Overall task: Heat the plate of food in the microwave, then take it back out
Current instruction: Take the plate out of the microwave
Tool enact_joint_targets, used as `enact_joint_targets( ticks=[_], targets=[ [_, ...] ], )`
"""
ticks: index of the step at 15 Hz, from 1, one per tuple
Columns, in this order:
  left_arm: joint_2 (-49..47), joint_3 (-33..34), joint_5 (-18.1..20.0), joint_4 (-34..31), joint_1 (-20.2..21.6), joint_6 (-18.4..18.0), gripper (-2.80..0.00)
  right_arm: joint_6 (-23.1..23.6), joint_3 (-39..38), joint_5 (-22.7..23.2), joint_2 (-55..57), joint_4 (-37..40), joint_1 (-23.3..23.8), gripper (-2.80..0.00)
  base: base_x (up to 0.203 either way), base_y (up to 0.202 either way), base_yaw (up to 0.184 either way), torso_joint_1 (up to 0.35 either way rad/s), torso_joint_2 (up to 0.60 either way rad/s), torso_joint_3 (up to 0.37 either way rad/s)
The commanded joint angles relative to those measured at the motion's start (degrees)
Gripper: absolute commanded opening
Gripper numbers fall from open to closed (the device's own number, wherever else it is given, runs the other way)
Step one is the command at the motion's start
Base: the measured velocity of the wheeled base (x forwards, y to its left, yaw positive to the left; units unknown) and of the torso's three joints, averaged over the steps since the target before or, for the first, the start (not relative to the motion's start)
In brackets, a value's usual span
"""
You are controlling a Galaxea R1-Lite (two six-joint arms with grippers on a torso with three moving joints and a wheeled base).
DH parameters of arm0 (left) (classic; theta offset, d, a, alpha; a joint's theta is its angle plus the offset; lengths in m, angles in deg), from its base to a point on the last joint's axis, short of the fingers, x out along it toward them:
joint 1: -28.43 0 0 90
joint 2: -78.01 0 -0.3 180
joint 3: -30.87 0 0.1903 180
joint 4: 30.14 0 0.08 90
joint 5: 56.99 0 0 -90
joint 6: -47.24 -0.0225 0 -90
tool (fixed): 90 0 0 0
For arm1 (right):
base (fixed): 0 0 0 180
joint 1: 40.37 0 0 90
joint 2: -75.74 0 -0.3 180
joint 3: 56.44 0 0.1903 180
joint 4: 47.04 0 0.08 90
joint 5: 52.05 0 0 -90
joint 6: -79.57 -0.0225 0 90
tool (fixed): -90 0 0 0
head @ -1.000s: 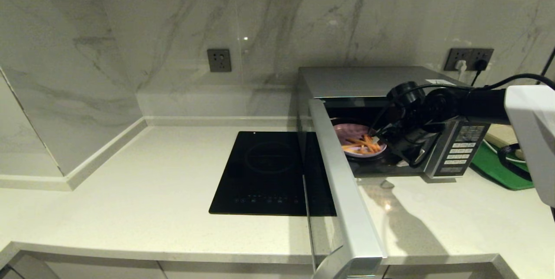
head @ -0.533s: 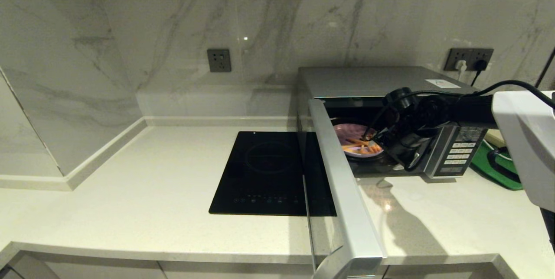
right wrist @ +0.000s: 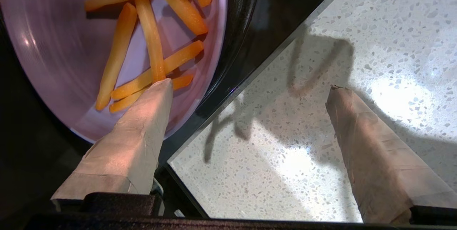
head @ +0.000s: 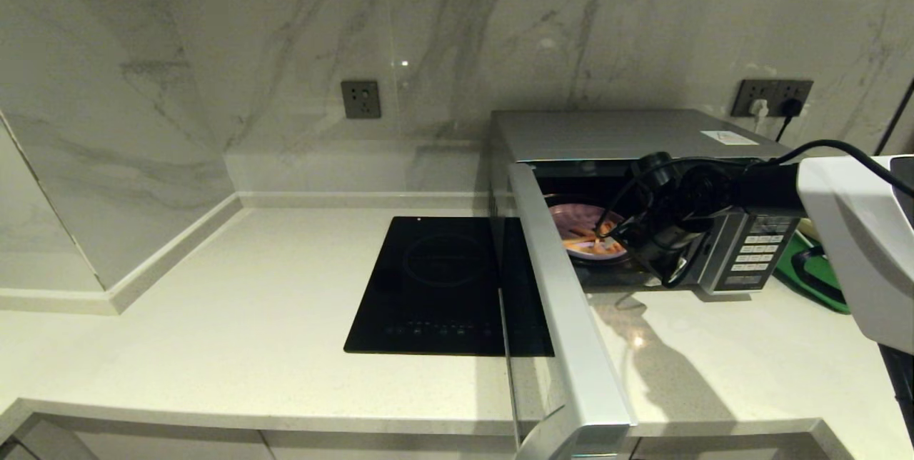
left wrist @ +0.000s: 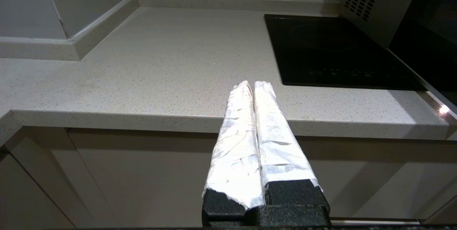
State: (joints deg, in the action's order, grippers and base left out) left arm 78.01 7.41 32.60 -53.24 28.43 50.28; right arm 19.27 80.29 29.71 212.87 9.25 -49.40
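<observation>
Plate: the round lilac plate of orange-yellow food sticks (head: 582, 230) sits inside the boxy silver-grey microwave (head: 614, 133), near the front of its dark cavity.
Door: the microwave's door with silver handle strip (head: 564, 303) stands swung wide over the pale speckled countertop (head: 214, 317).
Right gripper: the right gripper (right wrist: 246, 90) hangs at the cavity mouth, paper-wrapped fingers (right wrist: 142, 115) spread wide, one above the plate's rim, the other above the countertop, gripping nothing.
Left gripper: the left gripper (left wrist: 254, 84) is parked at the counter's edge, foil-wrapped fingers pressed together.
Surroundings: a flat black induction cooktop (head: 443, 281) lies left of the microwave; a green tray (head: 814, 271) shows to its right.
</observation>
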Motion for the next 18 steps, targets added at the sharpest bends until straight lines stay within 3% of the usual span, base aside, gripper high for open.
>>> enact_joint_targets(
  ticks=[1,18],
  targets=[
    [0.0,0.01,-0.02,-0.01,0.0,0.03,-2.8,-0.6,-0.07,-0.11,0.15,0.32,-0.02,0.0,0.0,0.0,0.0,0.0,0.0,0.0],
    [0.0,0.01,-0.02,0.05,0.0,0.03,-2.8,-2.36,-0.25,-0.11,1.38,0.47,-0.02,0.0,0.0,0.0,0.0,0.0,0.0,0.0]
  ],
)
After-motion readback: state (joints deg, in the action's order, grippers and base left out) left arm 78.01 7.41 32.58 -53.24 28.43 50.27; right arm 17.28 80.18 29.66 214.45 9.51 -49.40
